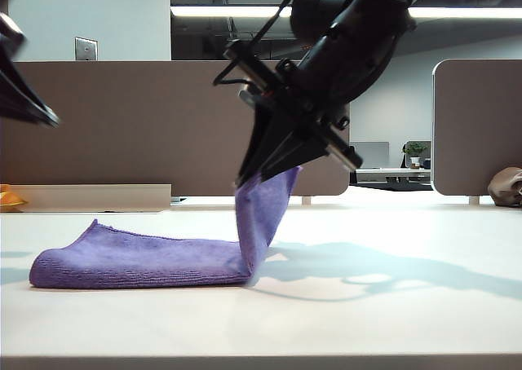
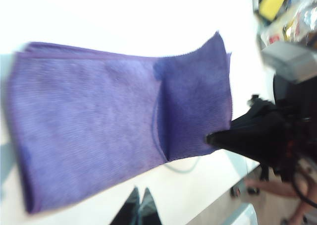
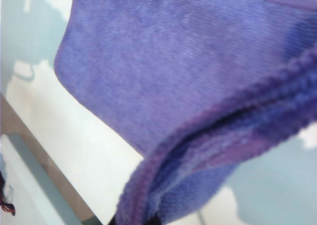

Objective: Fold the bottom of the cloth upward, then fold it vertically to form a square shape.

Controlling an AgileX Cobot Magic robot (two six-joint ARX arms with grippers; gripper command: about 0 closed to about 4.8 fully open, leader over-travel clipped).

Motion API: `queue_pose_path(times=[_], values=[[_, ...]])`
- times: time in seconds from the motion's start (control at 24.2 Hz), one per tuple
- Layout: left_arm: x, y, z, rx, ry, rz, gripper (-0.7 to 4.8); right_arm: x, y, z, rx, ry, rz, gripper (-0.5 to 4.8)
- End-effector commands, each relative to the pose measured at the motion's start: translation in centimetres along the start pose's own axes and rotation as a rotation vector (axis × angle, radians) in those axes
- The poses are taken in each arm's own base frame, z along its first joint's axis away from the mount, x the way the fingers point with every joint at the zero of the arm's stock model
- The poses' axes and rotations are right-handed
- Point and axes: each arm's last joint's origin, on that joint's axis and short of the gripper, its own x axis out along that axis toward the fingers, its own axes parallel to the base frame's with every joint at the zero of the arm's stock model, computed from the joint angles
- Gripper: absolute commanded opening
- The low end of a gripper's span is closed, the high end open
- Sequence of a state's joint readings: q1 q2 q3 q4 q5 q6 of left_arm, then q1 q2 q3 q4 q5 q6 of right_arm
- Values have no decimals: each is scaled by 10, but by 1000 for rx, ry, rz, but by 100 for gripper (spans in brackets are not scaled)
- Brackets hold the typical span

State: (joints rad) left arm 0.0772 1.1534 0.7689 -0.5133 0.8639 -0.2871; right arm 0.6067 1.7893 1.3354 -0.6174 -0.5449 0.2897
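On the table [image 1: 391,321], the right end effector [image 1: 269,173] pinches the cloth [image 1: 139,260] edge; the left end effector [image 2: 138,205] is closed, empty.

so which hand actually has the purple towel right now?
The right hand, pinching the purple fuzzy microfibre towel's lifted end above the white table. The left hand is shut on nothing, above the flat part.

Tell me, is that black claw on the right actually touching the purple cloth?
Touching. The exterior view shows the right gripper shut on the cloth's raised end, lifting it off the table.
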Motion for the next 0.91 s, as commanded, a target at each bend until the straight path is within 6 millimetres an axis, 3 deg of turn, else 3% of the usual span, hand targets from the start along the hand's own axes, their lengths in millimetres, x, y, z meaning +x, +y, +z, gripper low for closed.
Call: queue_pose_path(times=[0.04, 0.25, 0.54, 0.91], values=[[-7, -2, -8, -19, 29, -3, -5, 9, 14, 3, -15, -27, 58, -6], [-10, -4, -17, -23, 93, -27, -6, 26, 28, 5, -7, -44, 123, -6], [-22, -15, -22, 23, 45, -30, -6, 43, 48, 15, -48, -32, 188, -6], [-34, -28, -28, 54, -6, -37, -5, 66, 54, 34, -35, 3, 234, -6]])
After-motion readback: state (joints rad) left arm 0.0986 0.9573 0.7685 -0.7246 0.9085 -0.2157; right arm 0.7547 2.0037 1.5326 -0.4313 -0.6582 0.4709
